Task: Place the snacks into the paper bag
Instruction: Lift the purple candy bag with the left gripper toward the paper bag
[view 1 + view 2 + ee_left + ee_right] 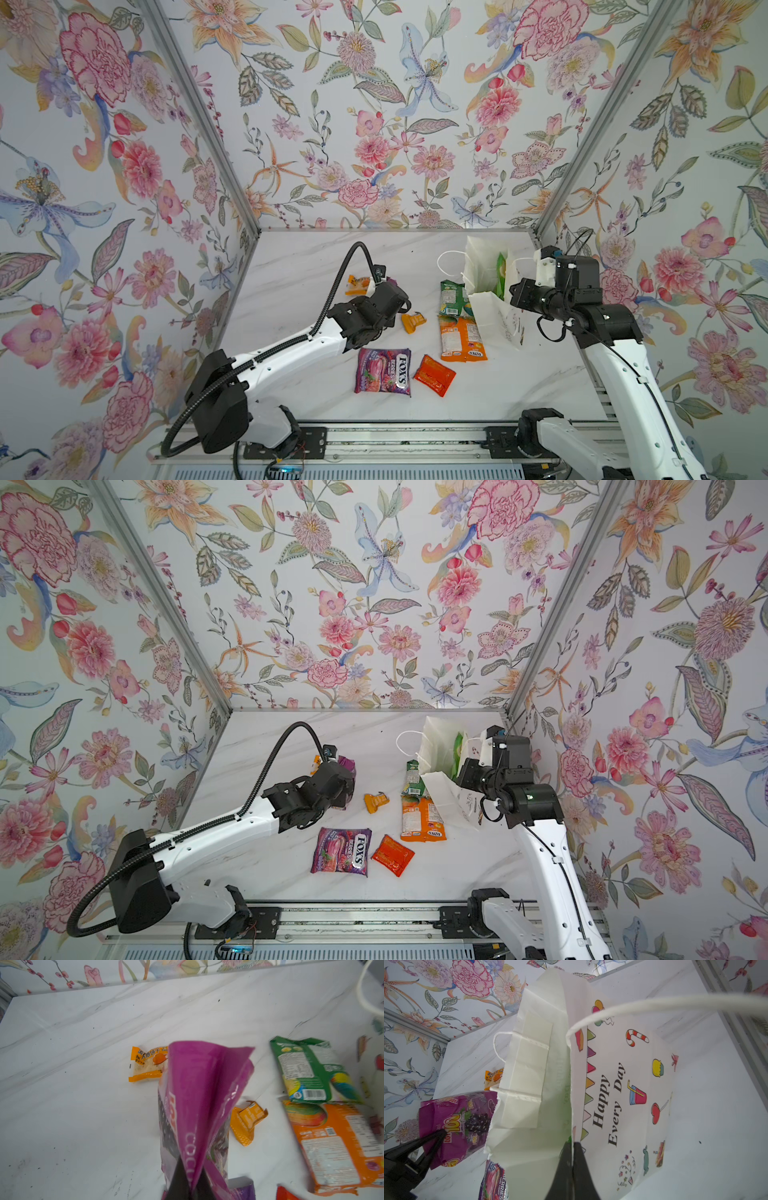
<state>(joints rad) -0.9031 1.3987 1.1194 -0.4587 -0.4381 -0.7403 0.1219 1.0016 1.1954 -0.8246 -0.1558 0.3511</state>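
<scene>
Your left gripper point(190, 1181) had its jaws pinched narrow on one end of the purple grape packet point(199, 1088), which stood out from the black fingers over the middle of the counter point(291, 266), left of centre. Whether the packet hung clear of the marble could not be told.

Your right gripper point(572, 1159) was clamped tight on the top edge of the paper bag point(492, 311), one finger inside and one outside the printed "Happy Every Day" wall. The bag stood upright near the counter's far right corner, mouth open, with a light green packet point(501, 274) standing inside it.

Just beside the bag, on its side toward the counter's middle, a green packet point(453, 297) lay flat, its near end overlapping the orange FOX'S packet point(461, 336).

A small orange sachet point(412, 322) lay crumpled between those two and your left arm.

Nearer the front edge, the purple FOX'S packet point(383, 371) and a red-orange sachet point(434, 375) lay side by side, close but apart.

An orange biscuit packet point(357, 286) rested beyond your left wrist, toward the far edge.
</scene>
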